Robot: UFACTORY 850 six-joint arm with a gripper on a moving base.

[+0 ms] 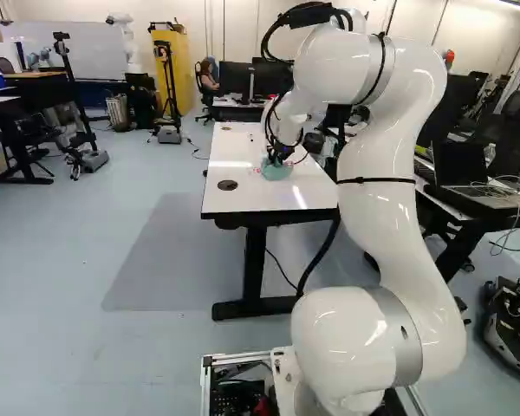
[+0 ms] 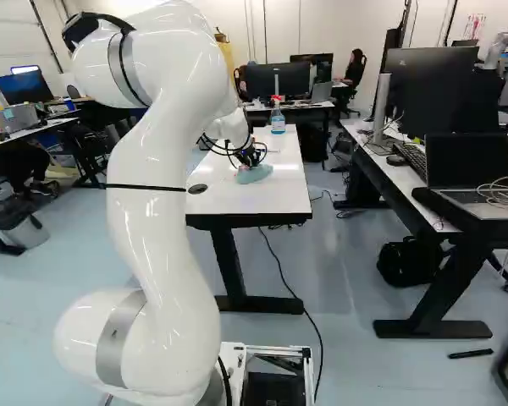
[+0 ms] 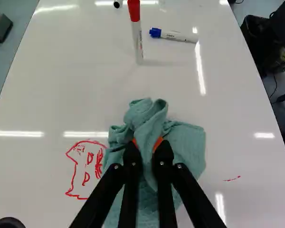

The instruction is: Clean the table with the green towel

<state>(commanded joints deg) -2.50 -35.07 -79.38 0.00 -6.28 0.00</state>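
Steadily, the black two-fingered gripper (image 3: pixel 148 145) pinches a bunched fold of the crumpled green cloth towel (image 3: pixel 189 143) between narrowly parted fingers, the rest draping onto the glossy white table (image 3: pixel 61 90). Good wiping probably wants light, even pressure and overlapping strokes over the red ink drawing (image 3: pixel 76 163) beside it, then the short red streak (image 3: pixel 232 179).

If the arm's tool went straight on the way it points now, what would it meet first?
The white tabletop, most likely through the green towel, which the tool grips and which spreads beneath it. Any remaining gap under the cloth is hard to judge.
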